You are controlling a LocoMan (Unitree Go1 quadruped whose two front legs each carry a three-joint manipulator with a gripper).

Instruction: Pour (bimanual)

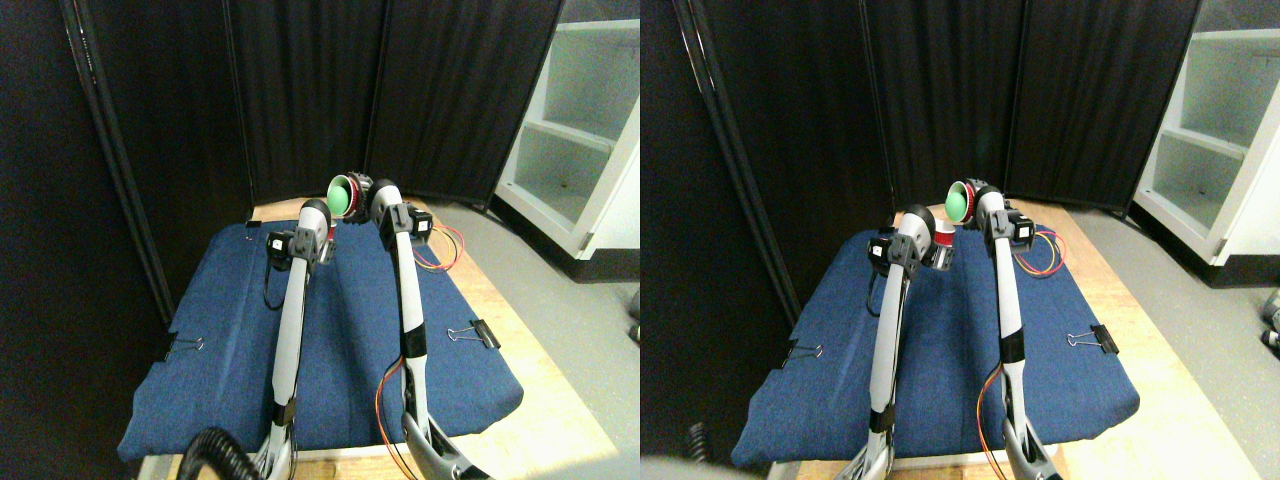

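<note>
A cup (341, 196) with a green inside and a dark red edge hangs tipped on its side above the far end of the blue cloth, its mouth turned toward me and to the left. My right gripper (360, 189) is shut on it from the right. Just below and left of it, only a sliver of a red cup (331, 236) shows past my left arm. My left gripper (325, 244) is shut on that cup, low over the cloth. The green cup's mouth is slightly above the red cup.
A blue cloth (330, 340) covers a wooden table (520, 330), held by binder clips (478, 333) at right and left (185, 345). Black curtains (300, 90) close the back and left. A white shelf unit (580, 130) stands at right on grey floor.
</note>
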